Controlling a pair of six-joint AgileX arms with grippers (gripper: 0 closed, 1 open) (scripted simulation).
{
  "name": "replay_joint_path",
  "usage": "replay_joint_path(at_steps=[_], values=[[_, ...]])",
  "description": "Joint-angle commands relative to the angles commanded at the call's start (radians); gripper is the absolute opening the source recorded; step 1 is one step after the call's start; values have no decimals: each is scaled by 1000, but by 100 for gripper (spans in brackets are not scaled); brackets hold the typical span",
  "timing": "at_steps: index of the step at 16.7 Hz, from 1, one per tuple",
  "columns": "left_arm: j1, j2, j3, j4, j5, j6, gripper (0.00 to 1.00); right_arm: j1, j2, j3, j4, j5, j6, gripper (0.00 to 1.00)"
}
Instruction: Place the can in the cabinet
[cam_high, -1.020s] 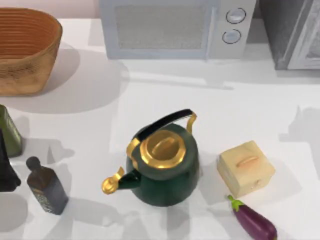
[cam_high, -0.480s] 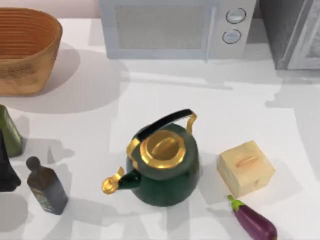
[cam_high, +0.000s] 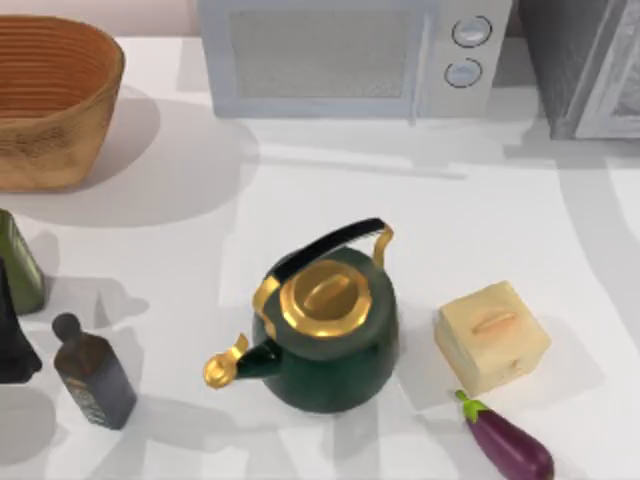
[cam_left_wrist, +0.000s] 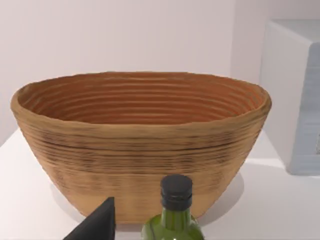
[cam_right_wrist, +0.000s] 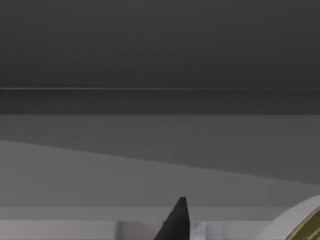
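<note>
**Can's place unclear as right pincer faces grey panels**

I cannot tell where the can is. In my right wrist view a pale curved edge with a gold rim sits close beside my right pincer (cam_right_wrist: 177, 222), too little of it to name. Ahead of that pincer lie flat dark-grey surfaces, and I cannot tell whether it is open, closed or gripping anything.

The cabinet (cam_high: 575, 60) stands at the desk's far right corner, speckled dark grey with a lighter framed door panel (cam_high: 622, 85). Just left of it is the pale microwave (cam_high: 350, 55) with two round knobs.

On the white desk (cam_high: 480, 220), a dark green kettle (cam_high: 325, 335) with gold lid and spout stands mid-desk. A tan box (cam_high: 492, 335) sits near its right, and an aubergine (cam_high: 508, 440) lies just in front of the box.

My left pincer (cam_left_wrist: 95, 225) is at the left edge beside a green bottle (cam_left_wrist: 175, 220), facing the woven basket (cam_left_wrist: 140, 150); I cannot tell its state either. A dark bottle (cam_high: 93, 372) stands nearby.
</note>
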Motion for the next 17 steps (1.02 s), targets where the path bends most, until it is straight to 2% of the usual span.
replay_joint_path(at_steps=[5, 13, 17], values=[[0, 0, 0, 0, 0, 0, 100, 22, 148, 202, -44, 22, 2, 0], [0, 0, 0, 0, 0, 0, 100, 21, 158, 217, -46, 24, 4, 0], [0, 0, 0, 0, 0, 0, 100, 15, 225, 315, -63, 20, 4, 0]])
